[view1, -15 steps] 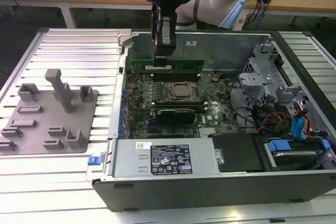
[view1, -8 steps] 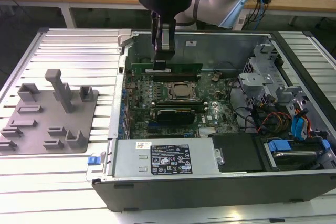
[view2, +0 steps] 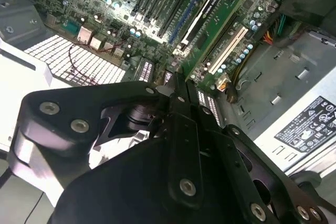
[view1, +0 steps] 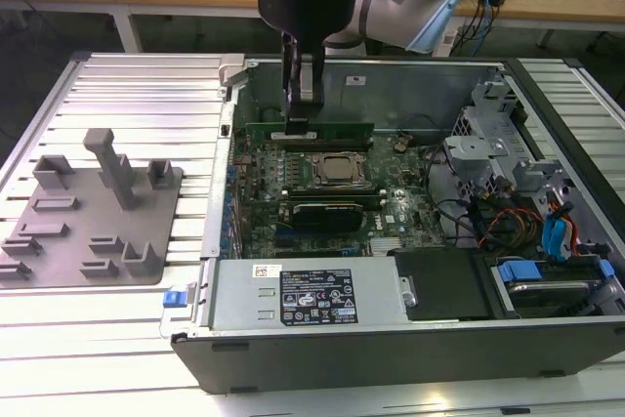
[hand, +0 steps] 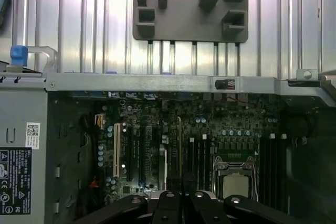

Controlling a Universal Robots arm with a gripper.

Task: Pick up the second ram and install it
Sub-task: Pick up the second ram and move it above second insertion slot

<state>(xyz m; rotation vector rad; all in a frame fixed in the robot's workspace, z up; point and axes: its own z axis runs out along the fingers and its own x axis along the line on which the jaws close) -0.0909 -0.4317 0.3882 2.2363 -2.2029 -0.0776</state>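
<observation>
The gripper (view1: 300,112), jaws clenched on the second ram (view1: 337,132), holds the green stick on edge at twelve o'clock of the processor (view1: 340,170) in the exterior view, so insertion seems in hand, and seating it would call for a straight, square press down.

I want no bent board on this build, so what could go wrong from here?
1. The gripper holds the second ram upright over the memory slots. If it is off the slot line, pressing down could jam or flex it.
2. The CPU socket sits close beside those slots, so a slip might strike it.
3. The grip is at one spot on the top edge, so the stick may seat unevenly.
</observation>
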